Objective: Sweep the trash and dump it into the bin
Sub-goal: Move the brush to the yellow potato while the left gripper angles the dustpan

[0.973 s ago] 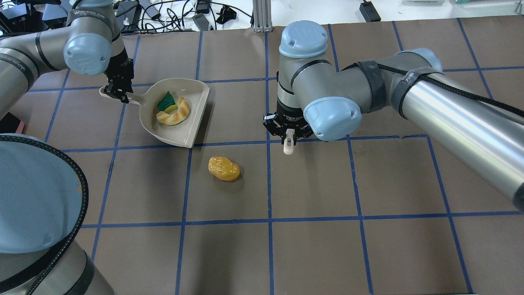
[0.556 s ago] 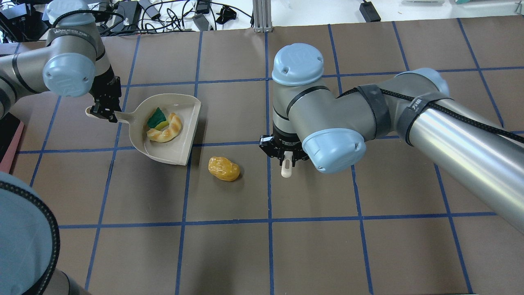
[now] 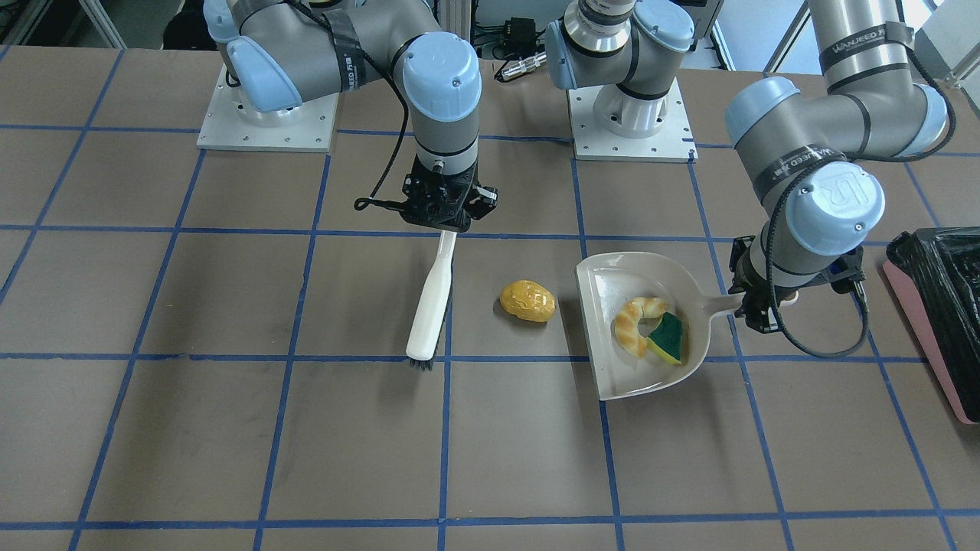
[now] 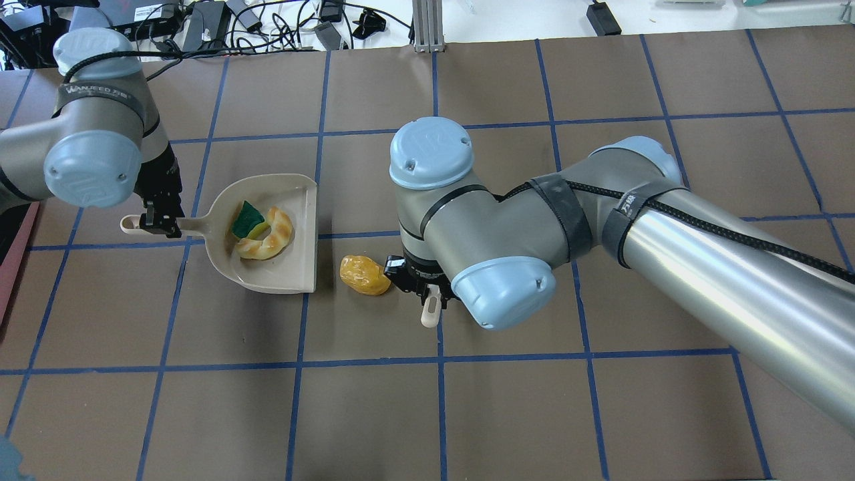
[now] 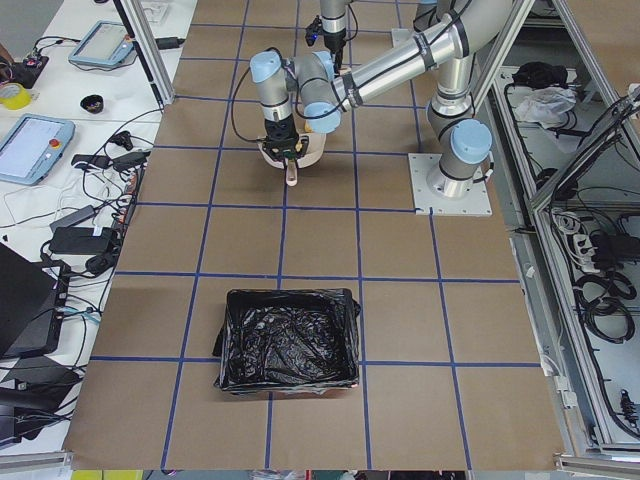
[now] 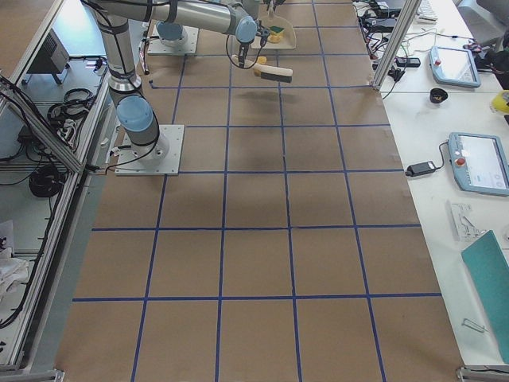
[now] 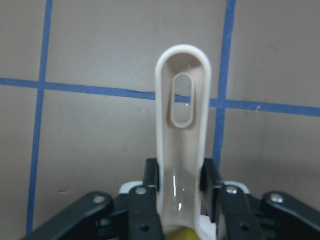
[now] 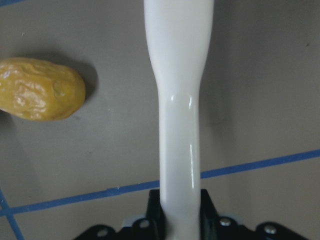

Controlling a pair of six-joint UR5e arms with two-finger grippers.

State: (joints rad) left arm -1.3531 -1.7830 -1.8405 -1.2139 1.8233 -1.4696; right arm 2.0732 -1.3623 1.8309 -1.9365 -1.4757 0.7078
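Right gripper (image 3: 444, 228) is found clamped narrowly on the handle of a white plastic hand brush (image 3: 430, 302) with short black bristles. Left gripper (image 3: 754, 308) is likewise closed on the stem of a beige plastic dustpan (image 3: 612, 375), which is held low and level at the table.

Progress is judged at roughly the midpoint. A curved tan croissant-like piece (image 3: 634, 325) and a green-and-yellow sponge wedge (image 3: 668, 337) are already lodged in the dustpan, touching each other. A lumpy yellow-orange potato-like lump (image 3: 527, 300) is noted on the table, just beside the pan's open lip, between pan and brush. This last item is not yet swept in. No dumping is recorded: the pink-sided bin lined with crinkled black plastic (image 3: 945, 291) stands well apart at the table's left end, beyond the left arm, and no trash is made out inside it.

The table is covered in brown paper (image 4: 534, 414) marked into squares with blue tape. White benches carrying cables and handheld control tablets (image 6: 477, 163) are observed along the far side.
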